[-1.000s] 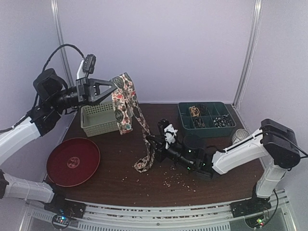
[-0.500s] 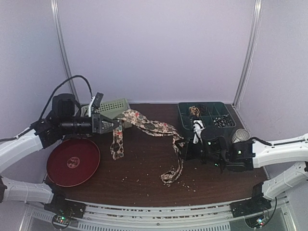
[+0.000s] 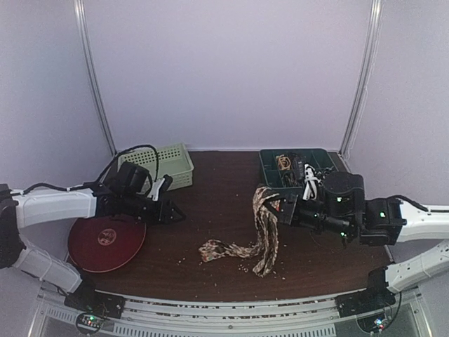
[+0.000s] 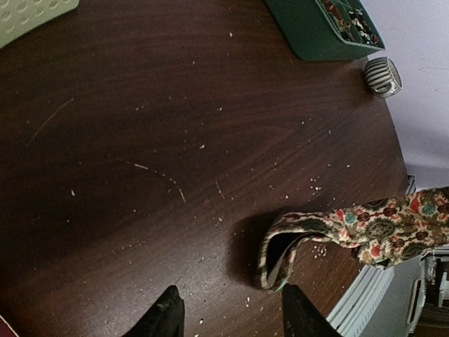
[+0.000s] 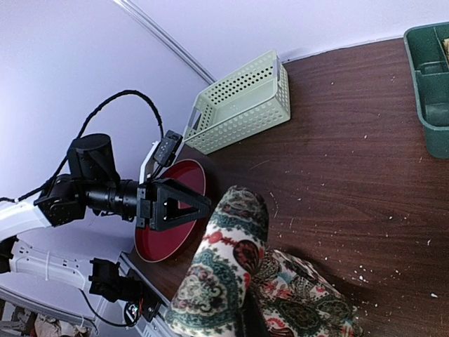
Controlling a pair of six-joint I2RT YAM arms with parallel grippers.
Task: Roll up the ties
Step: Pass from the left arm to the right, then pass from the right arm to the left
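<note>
One tie (image 3: 265, 235), patterned in cream, tan, red and teal, hangs from my right gripper (image 3: 276, 208) and trails left across the brown table to its loose end (image 3: 209, 249). My right gripper is shut on the tie's upper fold, held a little above the table. In the right wrist view the tie (image 5: 224, 281) drapes over the fingers and hides them. My left gripper (image 3: 173, 212) is open and empty, low over the table, left of the tie. In the left wrist view its gripper (image 4: 231, 319) faces the tie's folded end (image 4: 277, 256), with a small gap between them.
A pale green basket (image 3: 158, 167) stands at the back left. A red plate (image 3: 105, 235) lies at the front left. A dark green compartment tray (image 3: 298, 168) stands at the back right. A striped cup (image 4: 382, 75) stands by it. Pale crumbs are scattered over the table.
My left gripper has let go of the tie and dropped down beside the red plate. The tie has fallen onto the table, held only by my right gripper.
</note>
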